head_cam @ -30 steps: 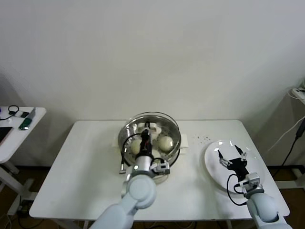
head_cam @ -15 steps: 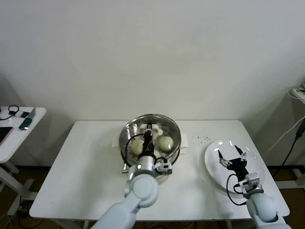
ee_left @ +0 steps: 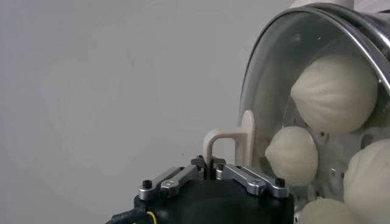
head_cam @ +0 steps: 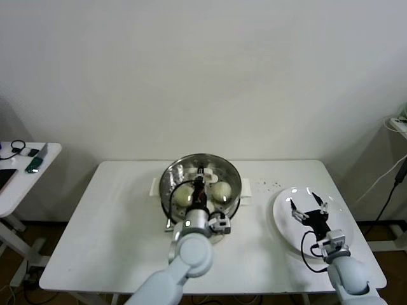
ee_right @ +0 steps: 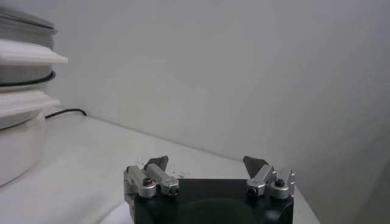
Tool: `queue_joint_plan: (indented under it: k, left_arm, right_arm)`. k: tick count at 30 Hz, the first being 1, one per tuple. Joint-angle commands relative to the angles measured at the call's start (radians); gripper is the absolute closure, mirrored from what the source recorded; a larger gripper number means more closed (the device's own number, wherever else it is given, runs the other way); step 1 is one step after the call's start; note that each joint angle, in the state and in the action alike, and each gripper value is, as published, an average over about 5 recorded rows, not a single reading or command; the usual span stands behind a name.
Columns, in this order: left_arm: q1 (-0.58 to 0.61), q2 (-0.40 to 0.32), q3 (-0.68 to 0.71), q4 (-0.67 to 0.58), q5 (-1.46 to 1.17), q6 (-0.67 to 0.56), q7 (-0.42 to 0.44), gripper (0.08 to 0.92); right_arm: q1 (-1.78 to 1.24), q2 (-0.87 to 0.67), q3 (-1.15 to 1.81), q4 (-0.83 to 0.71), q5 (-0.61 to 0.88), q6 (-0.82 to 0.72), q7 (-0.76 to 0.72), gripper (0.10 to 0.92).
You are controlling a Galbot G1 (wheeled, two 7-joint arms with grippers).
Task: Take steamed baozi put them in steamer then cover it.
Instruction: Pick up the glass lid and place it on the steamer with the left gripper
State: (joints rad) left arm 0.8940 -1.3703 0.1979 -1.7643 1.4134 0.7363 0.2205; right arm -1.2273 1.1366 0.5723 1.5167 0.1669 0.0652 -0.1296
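Lid [head_cam: 201,179] was the thing in play: a clear domed glass cover with a steel rim, and the left gripper [head_cam: 201,173] had its jaws clenched on the cream handle [ee_left: 234,141] at the middle of it. That lid sat over the steamer [head_cam: 236,202] near the back middle of the white table [head_cam: 95,222], though I couldn't tell whether the rim was fully seated or a touch above it. Through the glass the steamed baozi [ee_left: 335,91] showed up: the left wrist view caught four of them, two cut off at the picture's edge, while from the head camera only two were plain, because the arm and its cable ran straight across the pot. The steamer's lower body was mostly hidden behind that arm too. Right gripper [head_cam: 309,208] hung over the white plate [head_cam: 283,222] near the table's right edge, well apart from the pot, jaws spread wide and holding nothing. A small side table [head_cam: 22,175] with a few dark gadgets stood off to the left.
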Motion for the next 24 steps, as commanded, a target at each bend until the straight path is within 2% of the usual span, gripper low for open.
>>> queue_joint_plan:
  k: [1, 24]
  left_arm:
    - [-0.002, -0.003, 0.004, 0.010, 0.016, 0.019, -0.010, 0.856]
    - [-0.012, 0.000, 0.029, 0.041, 0.008, 0.012, -0.032, 0.856]
  right_arm:
    - [0.001, 0.007, 0.002, 0.000, -0.003, 0.002, -0.002, 0.203]
    - [-0.007, 0.018, 0.021, -0.005, -0.005, 0.010, -0.017, 0.203]
